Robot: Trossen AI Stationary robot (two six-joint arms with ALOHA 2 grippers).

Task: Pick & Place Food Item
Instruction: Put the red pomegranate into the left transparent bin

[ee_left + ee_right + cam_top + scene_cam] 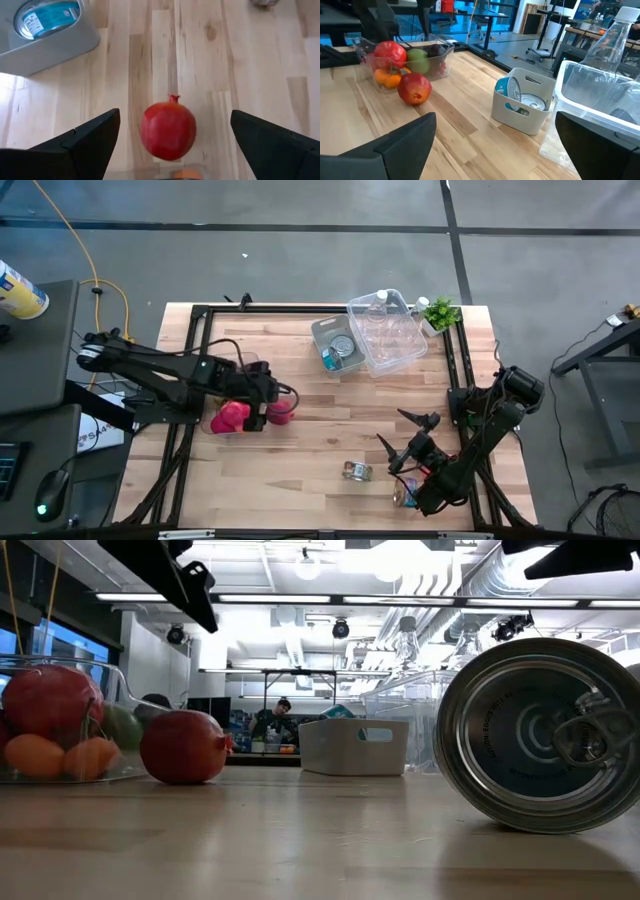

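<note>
A red pomegranate [168,131] lies on the wooden table, its crown end turned away from my left gripper; it also shows in the high view [284,410] and the low view [183,747]. My left gripper [175,114] hangs open above it, slanting down, one finger on either side and touching nothing. Just left of the pomegranate stands a clear fruit container [232,417] holding several fruits [405,60]. My right gripper [405,432] waits open at the table's right side, pointing nearly level toward the left.
A grey bin [335,345] with cans and a clear tub [392,330] with bottles stand at the far middle, a small plant [438,312] beside them. One can [357,471] lies near the front edge, another [405,498] under the right arm. Bare wood lies between.
</note>
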